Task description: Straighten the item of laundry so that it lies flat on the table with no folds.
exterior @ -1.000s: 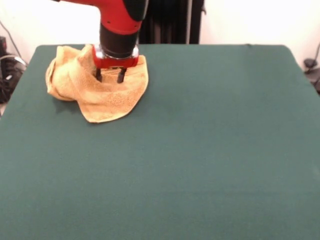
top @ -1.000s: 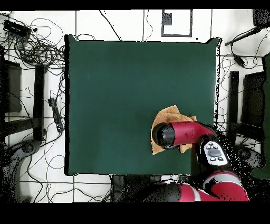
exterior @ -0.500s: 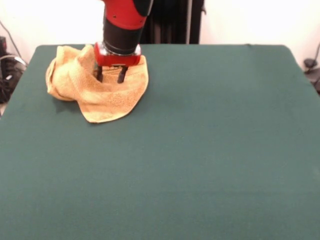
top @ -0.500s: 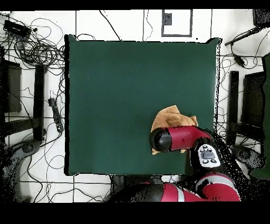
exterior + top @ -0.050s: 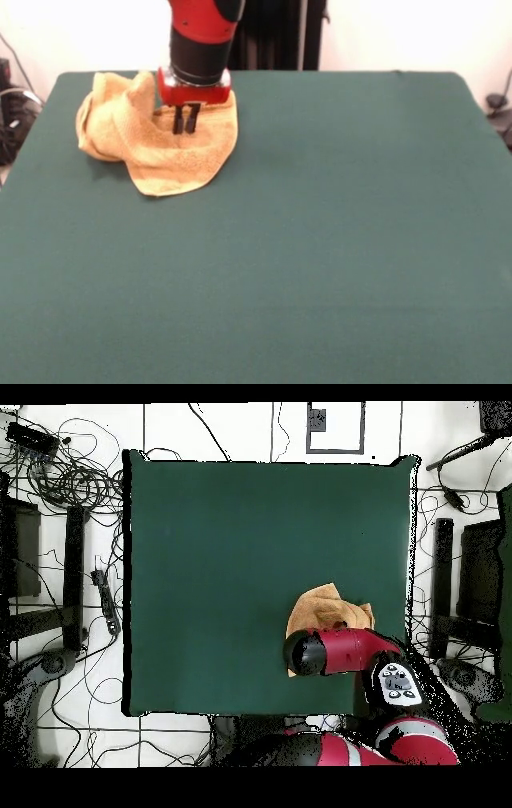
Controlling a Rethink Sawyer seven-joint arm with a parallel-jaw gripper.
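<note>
The item of laundry, an orange-tan terry towel, lies crumpled in a heap near the far left corner of the green table. Its left part stands bunched up in thick folds, and one rounded corner lies flat toward the front. My gripper comes straight down onto the heap's upper middle, its two black fingers drawn close together and pinching a fold of cloth. In the overhead view the towel peeks out from under the red arm, which hides the gripper, close to the table edge by the base.
Cables and dark stands lie on the floor around the table. The towel sits a short way from the table's left and far edges in the front view. Broad green surface stretches to the right and front of it.
The fingers, spread apart over the towel before, have closed together on a fold. The gripper has shifted slightly right, and the towel's bunched left part has pulled in a little.
</note>
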